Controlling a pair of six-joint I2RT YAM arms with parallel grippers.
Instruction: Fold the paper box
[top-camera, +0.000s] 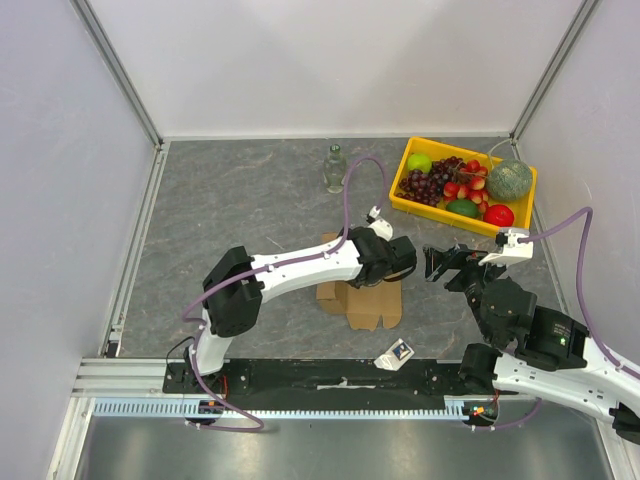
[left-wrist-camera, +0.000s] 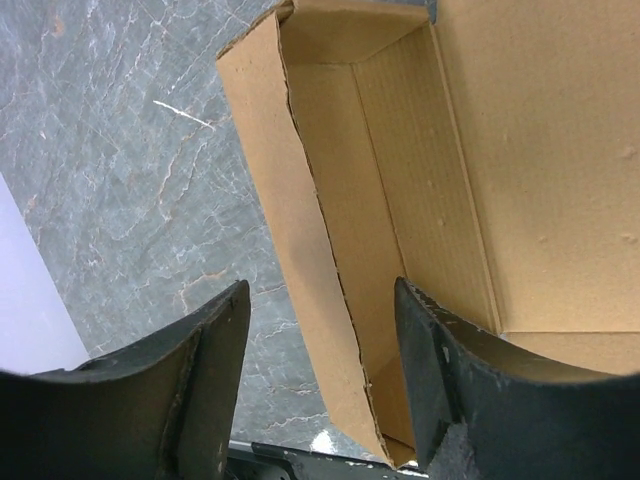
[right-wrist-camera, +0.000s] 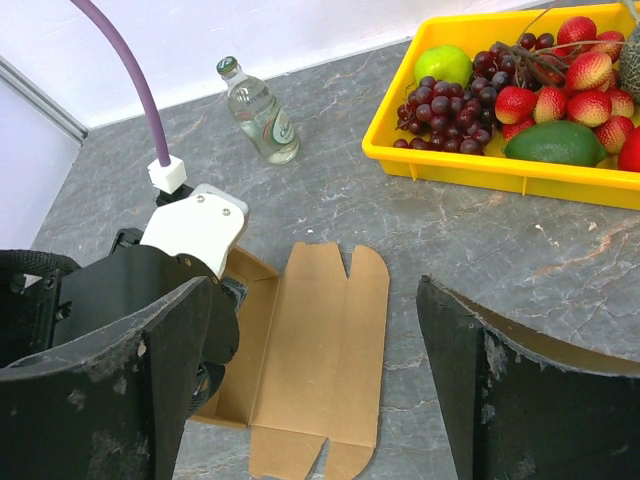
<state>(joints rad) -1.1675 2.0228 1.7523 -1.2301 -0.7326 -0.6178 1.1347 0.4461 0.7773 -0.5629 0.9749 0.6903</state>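
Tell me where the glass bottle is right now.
In the top view the glass bottle stands toward the far middle of the table, left of the yellow fruit tray and beyond the paper box.

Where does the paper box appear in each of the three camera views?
Top external: the paper box lies at the centre, partly under the left gripper.
Left wrist: it fills the upper right, and one raised side wall stands between the fingers.
Right wrist: it lies at the lower centre, its flat panel spread out to the right of the left gripper.
Shared landmark: the left gripper, at the box's raised wall in all three views.
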